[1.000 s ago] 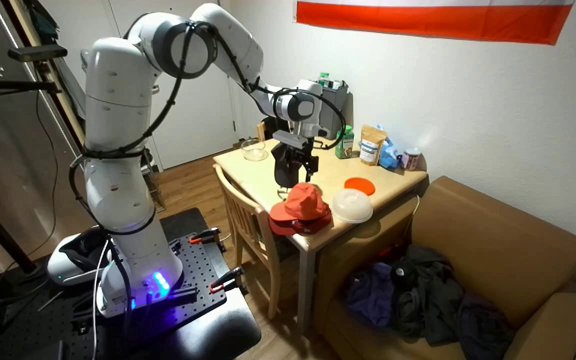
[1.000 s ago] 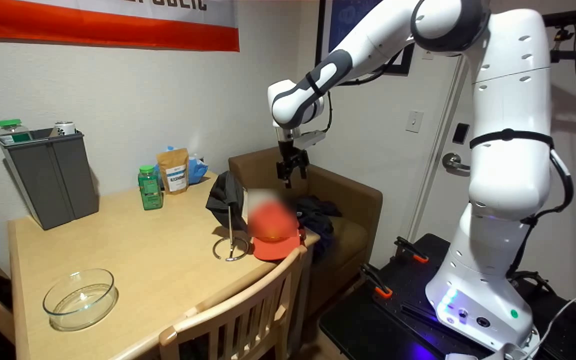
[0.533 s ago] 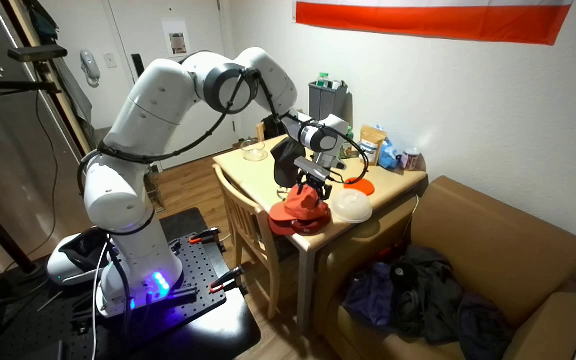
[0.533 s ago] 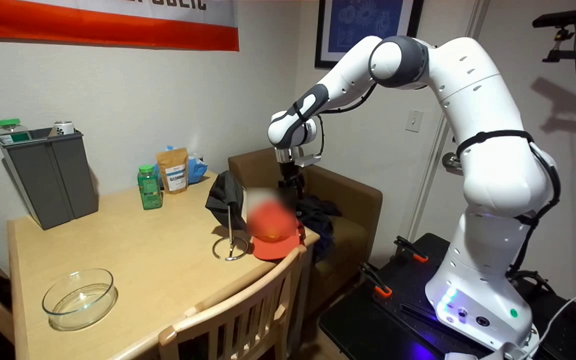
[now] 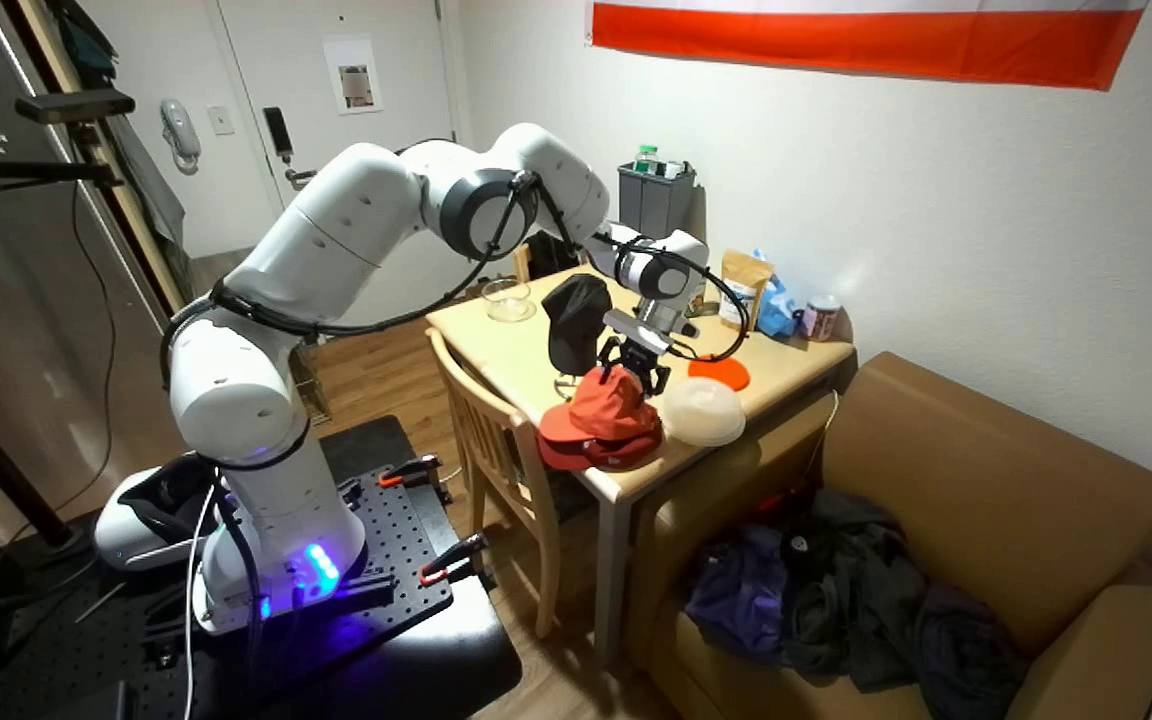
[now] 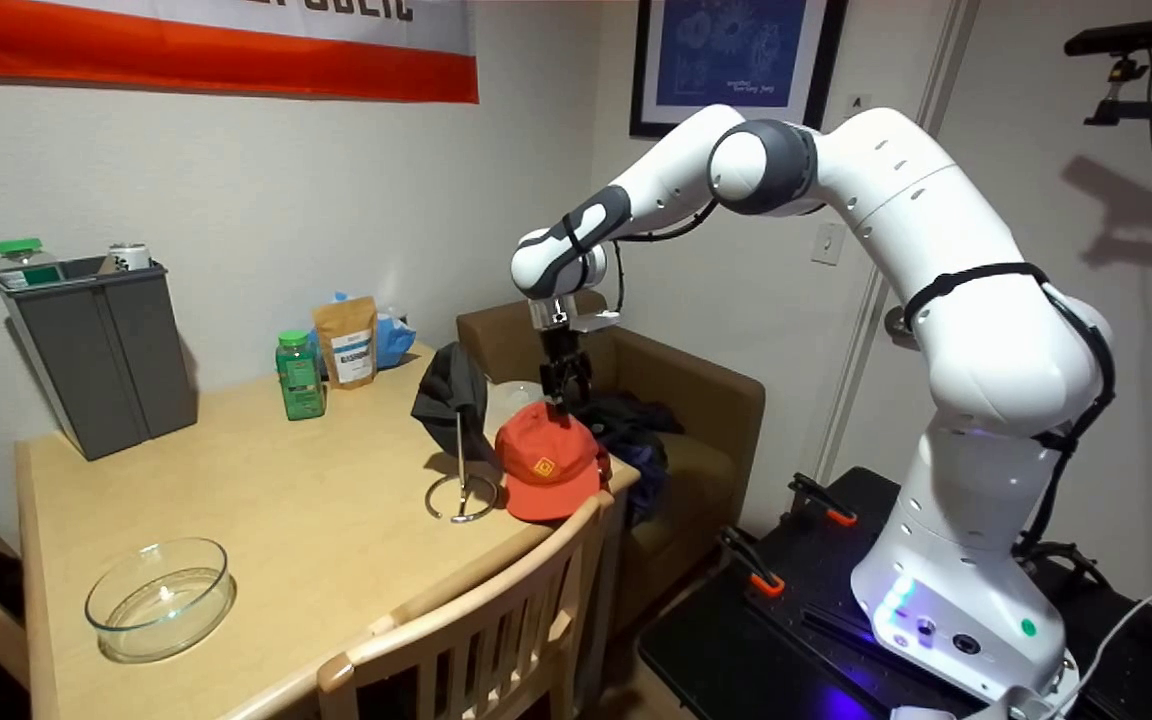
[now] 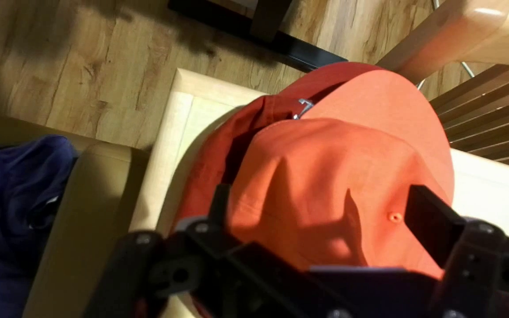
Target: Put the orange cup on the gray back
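The task looks to be at its approach stage: the orange baseball cap (image 6: 538, 446) rests on a darker red cap (image 7: 212, 157) at a corner of the desk (image 6: 286, 500), the pincer (image 7: 323, 207) over its crown, jaws apart, nothing gripped; whether they touch cloth I cannot tell. Grasping, lifting and setting it onto the dark gray cap (image 6: 450, 388) on its metal stand (image 6: 461, 470) remain. Its brim points toward the wooden chair (image 6: 496, 597), the long axis running brim to crown.
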{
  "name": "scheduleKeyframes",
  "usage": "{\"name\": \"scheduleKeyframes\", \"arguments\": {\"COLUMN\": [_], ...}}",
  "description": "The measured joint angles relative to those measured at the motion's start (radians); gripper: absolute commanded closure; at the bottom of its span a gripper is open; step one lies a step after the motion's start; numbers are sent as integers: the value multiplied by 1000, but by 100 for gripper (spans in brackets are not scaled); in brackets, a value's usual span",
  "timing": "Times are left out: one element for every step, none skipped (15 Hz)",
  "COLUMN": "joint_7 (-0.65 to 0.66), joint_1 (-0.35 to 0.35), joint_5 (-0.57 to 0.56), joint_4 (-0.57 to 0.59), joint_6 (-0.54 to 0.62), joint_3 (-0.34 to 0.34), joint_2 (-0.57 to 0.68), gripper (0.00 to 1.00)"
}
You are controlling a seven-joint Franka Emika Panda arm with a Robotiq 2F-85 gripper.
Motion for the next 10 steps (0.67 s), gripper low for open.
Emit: {"name": "scheduleKeyframes", "arguments": {"joint_7": [0,0,0,0,0,0,0,0,0,0], "joint_1": [8,15,21,24,26,26,26,26,26,25], "joint_5": [0,0,0,0,0,0,0,0,-1,0], "joint_4": [24,48,69,90,109,127,145,161,177,191], "joint_6": [-21,-40,-56,-70,-83,-92,-99,-106,-111,-114], "joint_3": [0,0,0,0,0,0,-1,-2,-4,-5], "joint_2": [16,32,48,64,79,95,110,123,136,146], "gripper": [14,17,21,30,47,55,63,69,77,85]}}
